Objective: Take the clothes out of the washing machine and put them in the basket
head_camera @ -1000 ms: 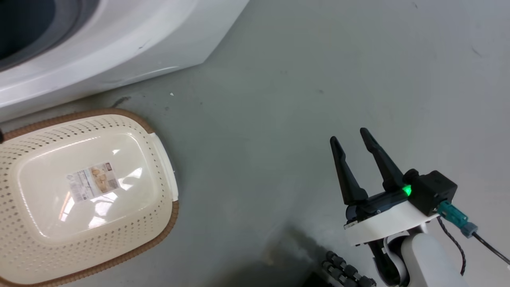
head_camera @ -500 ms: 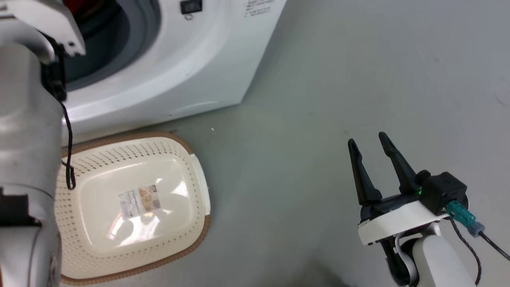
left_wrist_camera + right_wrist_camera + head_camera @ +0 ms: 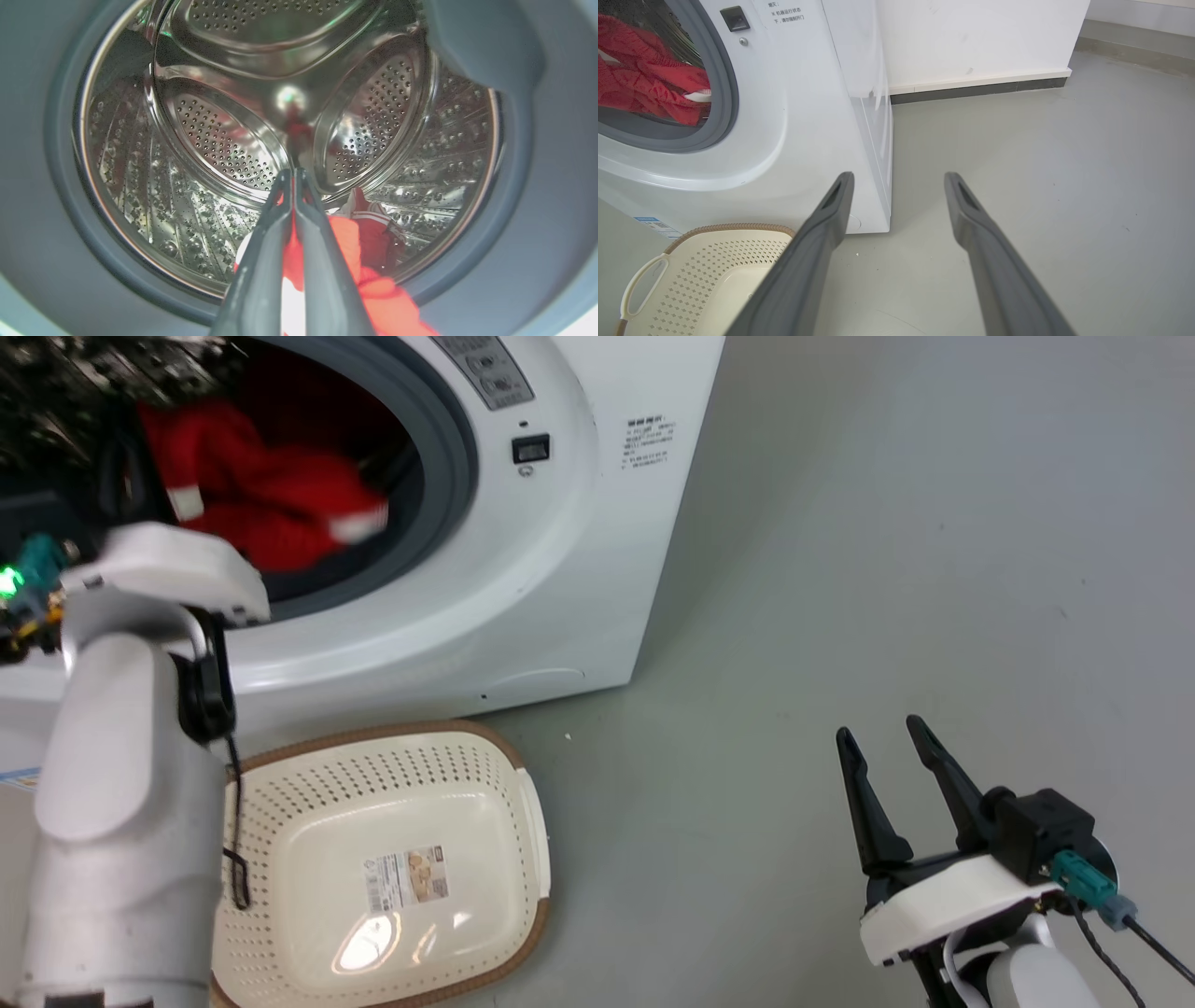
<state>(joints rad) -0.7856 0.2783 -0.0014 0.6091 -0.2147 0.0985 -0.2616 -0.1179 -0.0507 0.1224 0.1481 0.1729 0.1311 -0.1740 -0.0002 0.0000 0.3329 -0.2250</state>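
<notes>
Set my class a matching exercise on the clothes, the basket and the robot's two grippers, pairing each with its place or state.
Things
1. clothes
2. basket
3. left gripper
4. right gripper

Places or states
A. jaws open, over the floor
B. empty, in front of the washing machine
C. lying in the drum
D. jaws shut, pointing into the drum

Pairs: 1-C, 2-B, 3-D, 4-A

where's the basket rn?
Head view, lower left: the basket sits on the floor just in front of the washing machine, below its porthole and right beside the robot's left forearm.
</notes>
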